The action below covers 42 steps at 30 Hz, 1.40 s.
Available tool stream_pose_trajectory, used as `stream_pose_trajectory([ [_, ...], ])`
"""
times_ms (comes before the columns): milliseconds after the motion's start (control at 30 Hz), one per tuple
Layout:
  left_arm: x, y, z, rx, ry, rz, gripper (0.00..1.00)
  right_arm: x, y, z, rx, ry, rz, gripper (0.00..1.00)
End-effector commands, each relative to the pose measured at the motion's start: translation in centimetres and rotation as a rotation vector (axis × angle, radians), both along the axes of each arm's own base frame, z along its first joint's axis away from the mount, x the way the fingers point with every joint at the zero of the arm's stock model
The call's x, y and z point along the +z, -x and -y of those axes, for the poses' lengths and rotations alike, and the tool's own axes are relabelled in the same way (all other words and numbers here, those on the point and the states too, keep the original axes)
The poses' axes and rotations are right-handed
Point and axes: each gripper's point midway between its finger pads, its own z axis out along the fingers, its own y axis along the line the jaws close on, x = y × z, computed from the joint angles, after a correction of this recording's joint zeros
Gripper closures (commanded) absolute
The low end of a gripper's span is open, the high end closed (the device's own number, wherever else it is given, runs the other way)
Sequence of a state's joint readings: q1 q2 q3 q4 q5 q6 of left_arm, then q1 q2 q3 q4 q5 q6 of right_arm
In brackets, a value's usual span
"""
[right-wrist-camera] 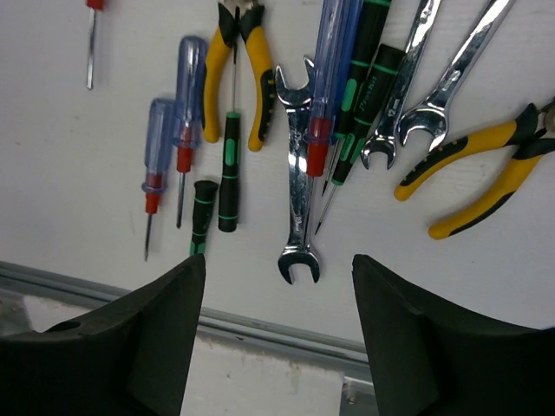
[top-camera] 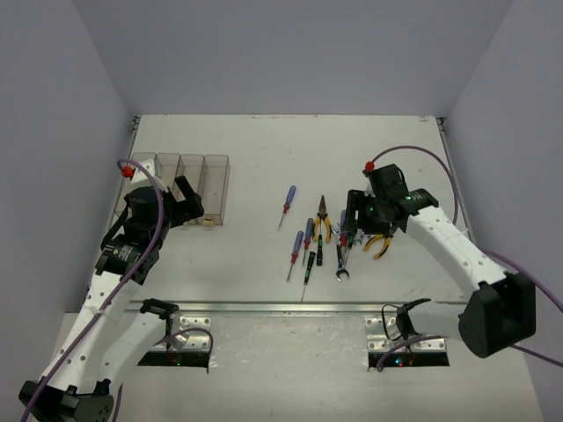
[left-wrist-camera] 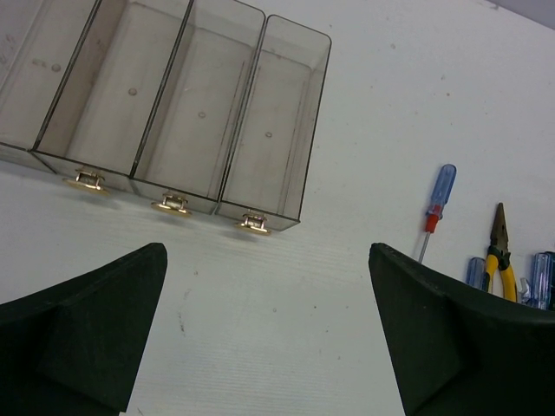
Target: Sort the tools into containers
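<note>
Counting four containers, joined in a row at far left of table. Counting tools right of centre: two yellow-handled pliers, three wrenches, four blue-handled screwdrivers, four black-and-green screwdrivers, lying flat, several overlapping. Noting lone screwdriver lying apart, left and far of cluster.

Observing left gripper hovering just near of the bins, jaws spread wide, gripping nothing. Observing right gripper hanging over cluster, jaws parted, gripping nothing.

Noting metal rail running along near edge, close to nearest wrench end; open surface lying between bins and tools.
</note>
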<state>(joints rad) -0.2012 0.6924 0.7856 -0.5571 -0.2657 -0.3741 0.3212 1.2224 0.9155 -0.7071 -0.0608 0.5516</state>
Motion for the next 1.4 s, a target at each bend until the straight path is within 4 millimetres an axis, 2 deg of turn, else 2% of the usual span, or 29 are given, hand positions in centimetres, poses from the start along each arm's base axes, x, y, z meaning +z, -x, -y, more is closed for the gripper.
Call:
stream_pose_trajectory([
  [0, 1.2, -0.7, 0.3, -0.017, 0.011, 0.049, 0.00, 0.0, -3.2, -0.5, -0.041, 0.107, 0.069, 0.37],
  [100, 1.2, -0.7, 0.4, -0.027, 0.015, 0.049, 0.00, -1.9, -4.6, -0.8, -0.054, 0.172, 0.024, 0.41],
  [200, 1.3, -0.7, 0.5, -0.030, 0.015, 0.051, 0.00, -4.0, -5.2, -1.0, -0.051, 0.218, -0.021, 0.47],
  [333, 1.2, -0.7, 0.5, -0.033, 0.017, 0.051, 0.00, -5.8, -5.5, -1.4, -0.044, 0.229, -0.051, 0.52],
  [733, 1.2, -0.7, 0.6, -0.037, 0.015, 0.051, 0.00, -9.8, -6.5, -2.1, -0.033, 0.254, -0.125, 0.64],
  [967, 1.2, -0.7, 0.7, -0.041, 0.016, 0.050, 0.00, -11.3, -6.5, -1.9, -0.041, 0.272, -0.145, 0.69],
  [1133, 1.2, -0.7, 0.7, -0.041, 0.016, 0.050, 0.00, -12.2, -6.3, -1.7, -0.052, 0.285, -0.164, 0.80],
  [1167, 1.2, -0.7, 0.7, -0.041, 0.016, 0.050, 0.00, -12.2, -6.2, -1.6, -0.056, 0.286, -0.162, 0.85],
  [1267, 1.1, -0.8, 0.7, -0.041, 0.014, 0.047, 0.00, -11.5, -6.3, -1.5, -0.062, 0.286, -0.149, 0.92],
  [1367, 1.3, -0.9, 0.9, -0.053, 0.020, 0.045, 0.00, -9.8, -6.5, -1.7, -0.062, 0.267, -0.116, 0.97],
])
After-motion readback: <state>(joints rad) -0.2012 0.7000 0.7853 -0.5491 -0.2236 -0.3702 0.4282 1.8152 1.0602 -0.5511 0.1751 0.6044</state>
